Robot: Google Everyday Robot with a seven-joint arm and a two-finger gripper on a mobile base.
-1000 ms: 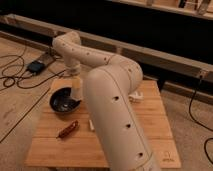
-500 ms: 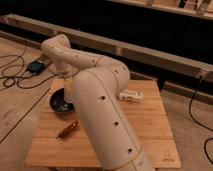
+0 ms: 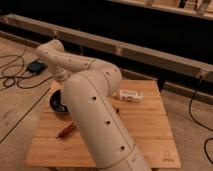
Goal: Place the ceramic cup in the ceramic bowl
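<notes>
The dark blue-black ceramic bowl sits at the left edge of the wooden table; my arm's thick cream link covers its right part. My gripper hangs from the bent wrist right above the bowl and is mostly hidden behind that link. The ceramic cup is hidden from view; I cannot tell whether it is in the gripper or in the bowl.
A white oblong thing with dark marks lies on the table's far right part. A reddish-brown stick-like object lies near the front left. Cables and a dark box lie on the floor to the left. A dark wall runs behind.
The arm has swung left and its wrist has come down over the bowl. The pale thing seen at the wrist a second ago no longer shows.
</notes>
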